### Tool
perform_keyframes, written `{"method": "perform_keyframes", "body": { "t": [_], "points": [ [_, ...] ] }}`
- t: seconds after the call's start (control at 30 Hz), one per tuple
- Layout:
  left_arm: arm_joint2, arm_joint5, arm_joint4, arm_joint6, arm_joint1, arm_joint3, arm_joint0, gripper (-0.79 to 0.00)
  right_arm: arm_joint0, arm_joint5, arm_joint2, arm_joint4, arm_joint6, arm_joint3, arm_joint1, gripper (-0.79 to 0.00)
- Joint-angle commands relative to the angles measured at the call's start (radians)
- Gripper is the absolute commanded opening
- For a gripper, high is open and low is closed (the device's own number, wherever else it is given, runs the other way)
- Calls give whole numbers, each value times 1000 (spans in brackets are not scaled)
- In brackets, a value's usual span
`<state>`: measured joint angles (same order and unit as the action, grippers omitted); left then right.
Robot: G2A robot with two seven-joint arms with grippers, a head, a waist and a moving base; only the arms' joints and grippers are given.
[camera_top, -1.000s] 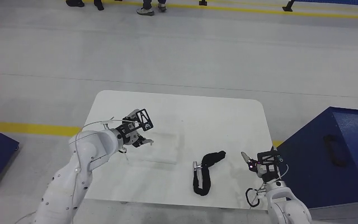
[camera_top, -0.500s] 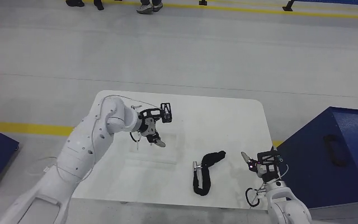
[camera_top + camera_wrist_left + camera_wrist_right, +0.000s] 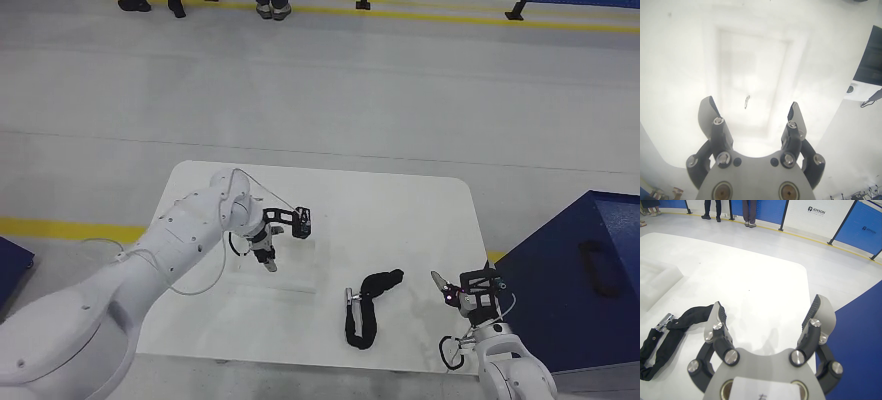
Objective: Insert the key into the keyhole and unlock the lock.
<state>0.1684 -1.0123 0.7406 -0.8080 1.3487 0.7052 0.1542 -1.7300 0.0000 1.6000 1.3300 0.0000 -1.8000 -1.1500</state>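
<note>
Left of centre in the top view, we are hovering our left gripper (image 3: 269, 258), spread and empty, over the tray (image 3: 322, 262) where the key (image 3: 747, 102) is lying, thin, light and slippery, likely best pinched by its head, while right of it the lock (image 3: 362, 310) is lying near our open right gripper (image 3: 768, 300).

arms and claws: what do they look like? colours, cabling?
Glossy white shells on left arm and right arm. Thin pale cable along the left; black cable loop at the right wrist. Both left claw and right claw: grey fingers, black ribbed pads, black linkages, silver bolts.
</note>
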Motion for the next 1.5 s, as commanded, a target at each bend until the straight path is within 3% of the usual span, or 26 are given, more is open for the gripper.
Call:
{"method": "perform_keyframes", "body": {
  "t": [0.0, 0.03, 0.17, 0.63, 0.77, 1.13, 1.2, 1.47],
  "points": [
    [2, 0, 4, 0, 18, -28, 3, -271, 0, 0, 0, 0, 0, 0, 0, 0],
    [2, 0, 8, 0, 26, -43, 4, -320, 0, 0, 0, 0, 0, 0, 0, 0],
    [2, 0, 69, 0, 60, -100, 0, -394, 0, 0, 0, 0, 0, 0, 0, 0],
    [2, 0, 129, 0, 175, -268, 10, -499, 0, 0, 0, 0, 0, 0, 0, 0],
    [2, 0, 132, 0, 194, -300, 6, -603, 0, 0, 0, 0, 0, 0, 0, 0],
    [2, 0, 151, 0, 243, -390, 3, -600, 0, 0, 0, 0, 0, 0, 0, 0],
    [2, 0, 154, 0, 250, -402, 2, -650, 0, 0, 0, 0, 0, 0, 0, 0],
    [2, 0, 154, 0, 274, -438, 1, -683, 0, 0, 0, 0, 0, 0, 0, 0]
  ]
}}
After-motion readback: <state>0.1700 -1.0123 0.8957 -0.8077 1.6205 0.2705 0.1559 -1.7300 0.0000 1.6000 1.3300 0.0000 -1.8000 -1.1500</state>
